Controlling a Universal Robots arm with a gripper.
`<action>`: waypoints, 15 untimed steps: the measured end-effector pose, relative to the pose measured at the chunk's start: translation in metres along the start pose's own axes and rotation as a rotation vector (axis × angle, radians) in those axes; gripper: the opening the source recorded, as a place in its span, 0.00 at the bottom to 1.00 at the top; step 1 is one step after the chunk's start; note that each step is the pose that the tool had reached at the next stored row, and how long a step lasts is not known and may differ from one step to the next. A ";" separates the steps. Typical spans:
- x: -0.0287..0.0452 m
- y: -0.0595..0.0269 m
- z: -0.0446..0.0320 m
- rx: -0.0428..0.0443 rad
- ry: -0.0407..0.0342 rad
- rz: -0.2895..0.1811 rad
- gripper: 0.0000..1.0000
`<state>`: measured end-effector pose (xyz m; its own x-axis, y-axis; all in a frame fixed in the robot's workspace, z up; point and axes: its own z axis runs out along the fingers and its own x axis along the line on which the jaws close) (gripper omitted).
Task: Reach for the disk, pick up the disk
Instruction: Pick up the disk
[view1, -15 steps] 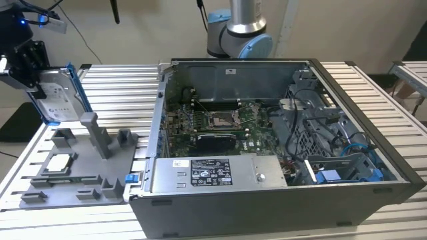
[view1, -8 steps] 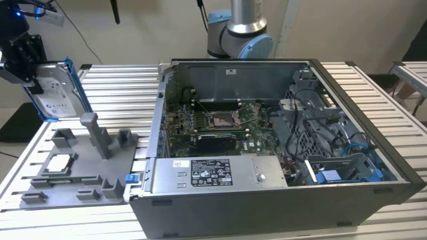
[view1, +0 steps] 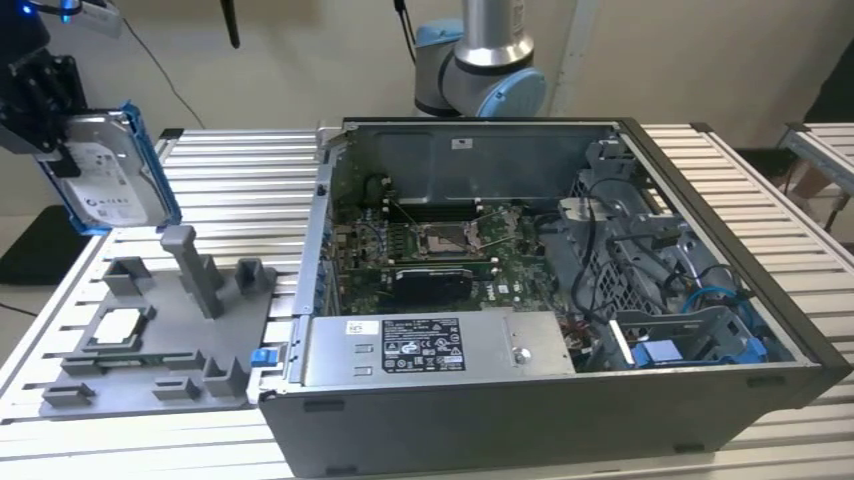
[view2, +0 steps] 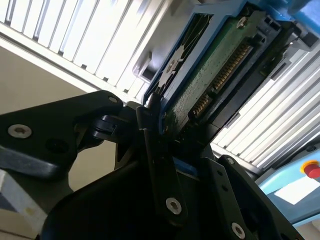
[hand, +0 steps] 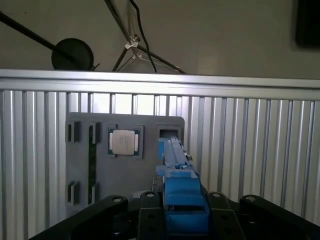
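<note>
Pincer (view1: 54, 135) first, high at the exterior view's left. Its black body hangs over the slatted tabletop (view1: 240, 160) and is clamped on the disk (view1: 118, 175), which it holds in the air clear of everything below. We see the disk standing on edge and slightly tilted, its white label turned to the exterior camera and its blue frame running down one side. In the second wrist view a black finger (view2: 156, 150) presses against that blue edge, and the disk's green circuit board faces the camera. In the first wrist view we look along the narrow blue edge, which juts out from between the black jaws.

The pincer's upper part is cut off by the edge of the exterior view. In the second wrist view we cannot make out the finger on the disk's far side.

Beneath the disk lies a grey holder tray (view1: 160, 345) with upright posts (view1: 194, 270) and a small square chip (view1: 118, 326) seated in one pocket. Just beside the tray, toward the exterior view's right, stands an open computer case (view1: 534, 430). Inside it we see a motherboard (view1: 427, 240), a power supply (view1: 427, 345), loose cables and blue bay parts (view1: 667, 355). The arm's base (view1: 481, 60) rises behind the case.
</note>
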<state>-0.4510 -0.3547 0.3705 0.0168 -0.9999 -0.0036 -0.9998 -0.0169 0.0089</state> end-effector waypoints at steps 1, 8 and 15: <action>0.0000 0.0000 -0.0019 -0.0001 0.0000 0.000 0.00; -0.0001 0.0001 -0.0160 0.0000 0.0000 0.000 0.00; -0.0001 0.0003 -0.0317 0.0001 0.0000 0.000 0.00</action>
<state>-0.4509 -0.3547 0.4022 0.0169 -0.9998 -0.0037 -0.9998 -0.0170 0.0088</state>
